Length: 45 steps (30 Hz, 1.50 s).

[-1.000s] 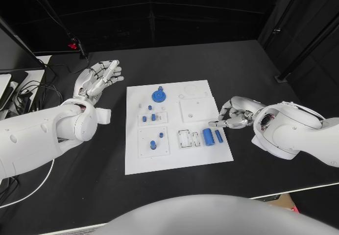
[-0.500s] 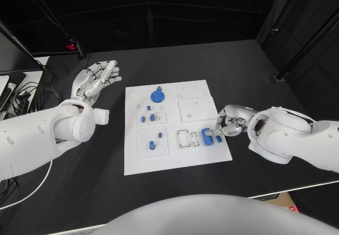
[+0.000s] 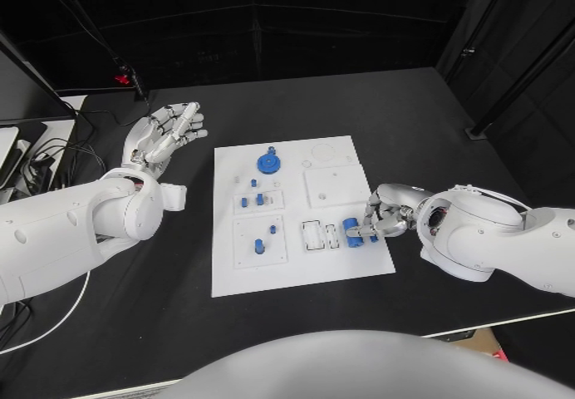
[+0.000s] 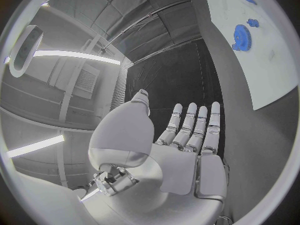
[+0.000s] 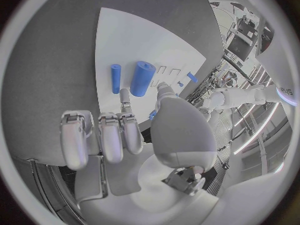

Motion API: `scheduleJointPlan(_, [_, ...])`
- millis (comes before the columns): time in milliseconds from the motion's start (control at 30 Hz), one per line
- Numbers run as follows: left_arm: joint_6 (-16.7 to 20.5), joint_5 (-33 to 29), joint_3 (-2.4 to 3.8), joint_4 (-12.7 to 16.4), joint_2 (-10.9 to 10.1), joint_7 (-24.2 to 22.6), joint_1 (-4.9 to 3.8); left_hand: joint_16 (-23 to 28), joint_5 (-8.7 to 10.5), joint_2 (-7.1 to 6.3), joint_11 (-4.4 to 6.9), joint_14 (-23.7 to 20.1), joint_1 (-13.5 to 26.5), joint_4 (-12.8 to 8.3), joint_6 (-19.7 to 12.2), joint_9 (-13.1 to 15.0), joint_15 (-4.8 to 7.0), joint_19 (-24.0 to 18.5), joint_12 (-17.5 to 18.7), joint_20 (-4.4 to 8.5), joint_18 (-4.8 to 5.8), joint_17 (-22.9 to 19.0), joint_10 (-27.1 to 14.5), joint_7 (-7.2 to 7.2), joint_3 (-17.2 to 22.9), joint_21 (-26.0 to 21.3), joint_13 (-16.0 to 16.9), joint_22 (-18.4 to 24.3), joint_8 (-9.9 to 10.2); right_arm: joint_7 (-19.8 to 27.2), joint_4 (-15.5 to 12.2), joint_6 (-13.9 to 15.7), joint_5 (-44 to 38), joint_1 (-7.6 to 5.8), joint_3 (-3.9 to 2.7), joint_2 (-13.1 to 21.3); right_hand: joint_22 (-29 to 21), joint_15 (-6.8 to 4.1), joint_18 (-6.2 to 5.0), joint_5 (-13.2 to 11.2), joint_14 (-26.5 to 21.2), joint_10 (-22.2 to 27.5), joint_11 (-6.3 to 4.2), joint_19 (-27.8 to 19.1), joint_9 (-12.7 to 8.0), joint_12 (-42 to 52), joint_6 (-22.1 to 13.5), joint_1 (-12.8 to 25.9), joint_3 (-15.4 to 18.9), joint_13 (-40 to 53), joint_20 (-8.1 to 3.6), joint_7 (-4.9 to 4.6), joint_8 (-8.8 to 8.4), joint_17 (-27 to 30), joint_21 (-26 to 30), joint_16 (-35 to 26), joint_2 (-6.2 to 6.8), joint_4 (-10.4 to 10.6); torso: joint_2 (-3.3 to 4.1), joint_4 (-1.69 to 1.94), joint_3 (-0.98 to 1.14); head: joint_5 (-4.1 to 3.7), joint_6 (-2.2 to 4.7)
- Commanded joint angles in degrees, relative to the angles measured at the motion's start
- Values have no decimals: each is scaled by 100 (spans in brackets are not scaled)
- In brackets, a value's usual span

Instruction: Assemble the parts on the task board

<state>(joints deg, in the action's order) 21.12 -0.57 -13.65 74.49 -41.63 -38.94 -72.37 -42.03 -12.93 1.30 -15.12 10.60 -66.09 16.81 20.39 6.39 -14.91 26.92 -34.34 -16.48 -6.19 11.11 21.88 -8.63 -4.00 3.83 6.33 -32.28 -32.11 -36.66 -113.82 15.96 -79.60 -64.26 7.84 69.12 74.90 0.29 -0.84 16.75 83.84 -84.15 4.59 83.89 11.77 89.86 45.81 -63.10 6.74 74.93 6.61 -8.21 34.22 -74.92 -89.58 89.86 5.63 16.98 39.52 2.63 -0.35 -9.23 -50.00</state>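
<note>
My right hand (image 3: pixel 385 218) hovers, fingers (image 5: pixel 122 130) loosely apart, by the blue cylinder (image 3: pixel 352 231) at the task board (image 3: pixel 300 274)'s right edge; next I pinch it.

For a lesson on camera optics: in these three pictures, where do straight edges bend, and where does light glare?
Head view: the task board keeps straight edges, evenly lit, no glare. Left wrist view: fisheye circle; the board's edge curves, and bright ceiling strips flare behind the left hand. Right wrist view: the board bows too, and the thick blue cylinder stays sharp beyond the right hand.
</note>
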Motion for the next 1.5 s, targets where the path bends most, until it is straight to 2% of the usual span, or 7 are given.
scheduleJointPlan(33, [-29,1,6,1,-3,-266,-4,-22,-18,21,12,-13,-20,-6,-40,-5,1,27,-27,-11,101,-9,-39,-831,-38,29,-5,5,-24,0,-22,-26,-27,-2,2,-26,1484,-42,65,-25,616,-585,-43,568,5,14,12,18,-30,1507,-41,26,39,-1508,18,14,-15,-3,-6,-9,-6,-3,0])
scheduleJointPlan(267, [-28,1,6,6,-15,-263,-2,-22,-18,21,12,-13,-20,-6,-40,-5,1,27,-27,-11,101,-9,-39,-831,-38,29,-5,5,-24,15,6,-4,53,-2,2,-77,1482,-55,63,-53,616,-585,-59,563,23,14,35,19,-55,1507,-52,42,80,-1508,24,14,-72,-6,-4,3,-6,1,0])
scheduleJointPlan(600, [-29,1,6,21,-34,-263,-2,-27,-21,26,12,-14,-23,-6,-42,-7,2,25,-32,-11,101,-14,-40,-831,-40,29,-8,8,-27,-13,59,-48,178,-1,3,-185,1485,-69,66,-79,616,-585,-73,569,40,14,47,21,-80,1507,-65,57,119,-1508,16,14,-149,-9,-2,-2,-2,67,0])
scheduleJointPlan(700, [-29,1,6,24,-36,-264,-2,-27,-21,26,12,-14,-23,-6,-42,-7,2,25,-32,-11,101,-14,-40,-831,-40,29,-8,8,-27,-52,87,-94,188,0,4,-218,1485,-72,65,-94,616,-585,-77,568,45,14,50,28,-83,1507,-68,61,130,-1508,17,14,-169,-8,-3,5,-4,65,0])
scheduleJointPlan(1000, [-34,1,6,23,-31,-265,-2,-33,-23,30,12,-16,-26,-7,-45,-10,2,22,-38,-11,101,-21,-43,-831,-43,29,-12,14,-32,-180,201,-236,175,30,7,-361,1484,-78,65,-116,616,-585,-83,568,53,14,49,46,-86,1507,-74,66,145,-1508,17,14,-207,-9,-7,-7,-10,58,0])
scheduleJointPlan(1200, [-41,1,6,26,-27,-266,-2,-33,-23,31,12,-16,-27,-7,-46,-10,2,22,-39,-11,101,-22,-43,-831,-44,29,-13,14,-33,-268,322,-390,133,76,7,-496,1485,-81,66,-132,616,-585,-85,568,58,14,51,71,-79,1507,-78,69,156,-1508,17,14,-222,-8,0,1,-2,60,0])
scheduleJointPlan(1500, [-45,1,6,27,-33,-265,-2,-33,-23,31,12,-16,-27,-7,-46,-10,2,22,-39,-11,101,-22,-43,-831,-44,29,-13,14,-33,-307,420,-485,121,134,8,-660,1484,-85,65,-140,616,-585,-90,567,65,14,44,30,-95,1507,-83,73,170,-1508,18,14,-260,-22,-3,-6,-7,65,0])
